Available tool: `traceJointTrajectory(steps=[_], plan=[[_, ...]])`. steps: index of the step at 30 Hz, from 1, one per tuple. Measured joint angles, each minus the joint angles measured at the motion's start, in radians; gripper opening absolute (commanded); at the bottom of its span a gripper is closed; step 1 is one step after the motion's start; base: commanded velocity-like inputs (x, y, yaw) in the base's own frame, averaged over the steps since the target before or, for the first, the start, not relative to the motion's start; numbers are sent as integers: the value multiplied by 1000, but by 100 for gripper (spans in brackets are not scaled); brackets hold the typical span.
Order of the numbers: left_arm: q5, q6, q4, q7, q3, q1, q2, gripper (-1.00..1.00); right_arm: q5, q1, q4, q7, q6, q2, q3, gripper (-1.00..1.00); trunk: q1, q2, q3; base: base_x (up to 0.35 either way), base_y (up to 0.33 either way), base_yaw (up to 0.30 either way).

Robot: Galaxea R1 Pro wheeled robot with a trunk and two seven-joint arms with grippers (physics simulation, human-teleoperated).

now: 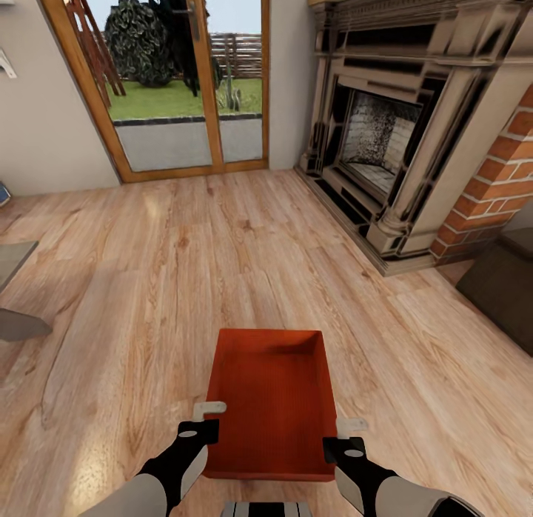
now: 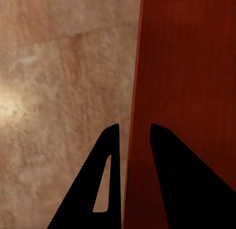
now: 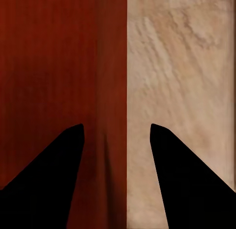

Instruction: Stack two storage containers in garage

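One orange-red storage container (image 1: 270, 402) sits close in front of me over the living room's light wood-plank floor (image 1: 148, 280), open side up and with nothing in it. My left gripper (image 1: 207, 418) straddles its left wall near the front corner. In the left wrist view the left gripper (image 2: 133, 128) has its fingers partly open on either side of that thin wall (image 2: 187, 81). My right gripper (image 1: 348, 433) straddles the right wall. In the right wrist view the right gripper (image 3: 115, 125) is open, with a gap on each side of the wall (image 3: 113, 66). The garage is out of view.
A brick fireplace (image 1: 385, 139) with a raised hearth runs along the right. A wood-framed glass door (image 1: 185, 80) stands at the far wall. A dark cabinet (image 1: 503, 280) is at the right edge and a grey furniture corner (image 1: 18, 324) at the left edge.
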Motion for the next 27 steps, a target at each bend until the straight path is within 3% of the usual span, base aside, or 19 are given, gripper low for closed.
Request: traceJointTrajectory(steps=[27], plan=[[-5, -1, -1, 0, 5, 0, -2, -100, 0, 0, -4, 0, 1, -3, 0, -100, -104, 189, 85, 0, 0, 0]])
